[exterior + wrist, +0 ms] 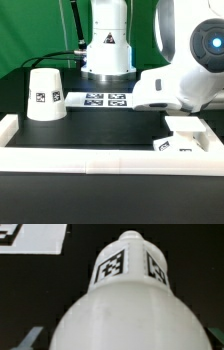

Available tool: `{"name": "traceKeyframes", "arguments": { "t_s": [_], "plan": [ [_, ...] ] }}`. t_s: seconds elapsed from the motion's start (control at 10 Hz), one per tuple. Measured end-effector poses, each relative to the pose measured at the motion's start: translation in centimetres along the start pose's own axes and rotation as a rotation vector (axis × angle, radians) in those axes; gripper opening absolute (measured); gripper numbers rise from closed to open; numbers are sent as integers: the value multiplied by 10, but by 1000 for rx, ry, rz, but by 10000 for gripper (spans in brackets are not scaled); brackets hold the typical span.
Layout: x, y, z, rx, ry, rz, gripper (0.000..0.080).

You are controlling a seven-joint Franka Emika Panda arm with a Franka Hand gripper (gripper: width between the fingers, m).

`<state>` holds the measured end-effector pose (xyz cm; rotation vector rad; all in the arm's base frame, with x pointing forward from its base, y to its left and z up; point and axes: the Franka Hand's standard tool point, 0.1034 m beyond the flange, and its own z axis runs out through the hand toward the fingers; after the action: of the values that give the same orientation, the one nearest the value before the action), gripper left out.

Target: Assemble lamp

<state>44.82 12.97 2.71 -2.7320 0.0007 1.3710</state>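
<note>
The white truncated-cone plastic shade (45,93) stands wide end down at the exterior view's left, well apart from the gripper (122,339). The thin flat white marker board (105,99) lies between the shade and the white robot arm (185,80), whose bulk hides the gripper in the exterior view. The flat square white plastic base (182,138) lies near the arm at the exterior view's right, beside the long white border rail (100,158). In the wrist view, the white round-headed plastic bulb (125,297) sits between the spread fingers (30,338), its tagged stem pointing away from the wrist. I cannot tell whether the fingers actually press on it.
</note>
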Motion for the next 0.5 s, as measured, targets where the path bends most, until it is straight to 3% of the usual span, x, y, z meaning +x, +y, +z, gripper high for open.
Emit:
{"name": "traceKeyframes", "arguments": {
  "t_s": [0.3, 0.5],
  "plan": [
    [-26, 12, -37, 24, -12, -21, 577],
    [-31, 16, -56, 36, 55, -19, 578]
  ]
}}
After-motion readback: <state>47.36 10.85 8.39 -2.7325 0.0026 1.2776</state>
